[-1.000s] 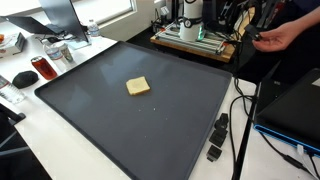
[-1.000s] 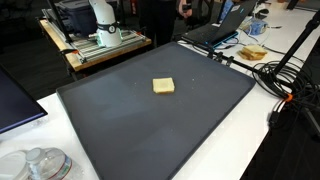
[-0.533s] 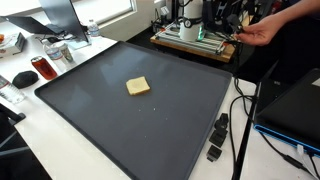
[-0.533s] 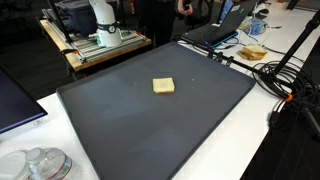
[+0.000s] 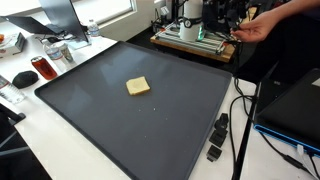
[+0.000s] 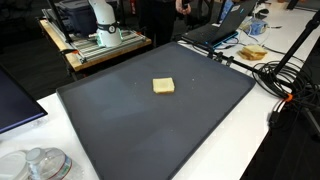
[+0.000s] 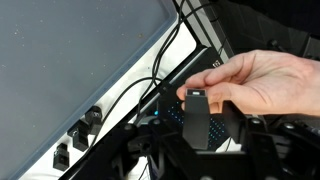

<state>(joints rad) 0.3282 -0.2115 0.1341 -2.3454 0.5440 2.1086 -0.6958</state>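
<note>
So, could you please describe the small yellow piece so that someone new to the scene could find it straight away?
Start from the large dark grey mat that covers most of the white table. Close to its middle lies the small yellow piece, square and flat. It is the only thing lying on the mat, and its pale yellow stands out against the dark surface.

1. A small square block (image 5: 138,86) lies near the middle of a large mat (image 5: 100,125) that covers the bench (image 5: 40,140).
2. Behind the mat, the robot base (image 5: 190,15) stands on a board (image 5: 190,42).
3. Beside the base, a person's hand (image 5: 250,30) holds a small box (image 7: 197,115) above cables (image 7: 150,85).
4. An adapter (image 5: 217,138) lies on the bench just off the mat's edge.
</note>
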